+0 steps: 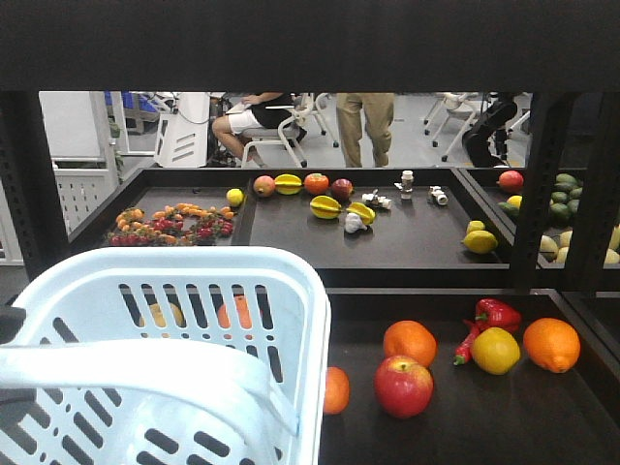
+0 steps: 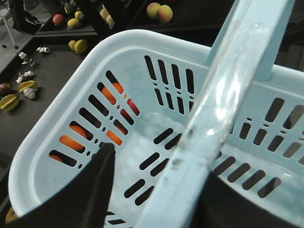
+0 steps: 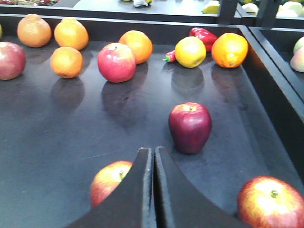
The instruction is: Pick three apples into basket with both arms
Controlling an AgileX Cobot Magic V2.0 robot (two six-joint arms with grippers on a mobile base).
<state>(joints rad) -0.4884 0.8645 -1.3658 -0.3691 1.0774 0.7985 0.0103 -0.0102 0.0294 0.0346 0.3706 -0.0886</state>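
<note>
The pale-blue basket (image 1: 242,281) hangs from the left tool, just left of a red apple (image 1: 403,386) on the black shelf (image 1: 484,431). Its handle band (image 2: 223,104) passes between the fingers of the left tool (image 2: 159,173); I cannot tell whether they clamp it. The right tool (image 3: 153,151), fingers pressed together on nothing, sits in front of that apple, as do a dark red apple (image 3: 190,127) and a half-hidden apple (image 3: 107,183).

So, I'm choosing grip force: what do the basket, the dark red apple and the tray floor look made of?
Basket: pale blue moulded plastic, semi-gloss; its handle shows a bright streak of glare. Dark red apple: smooth, glossy skin with a highlight; real or imitation, can't tell. Tray floor: satin black, hard-looking sheet with faint reflections; material unclear.
</note>
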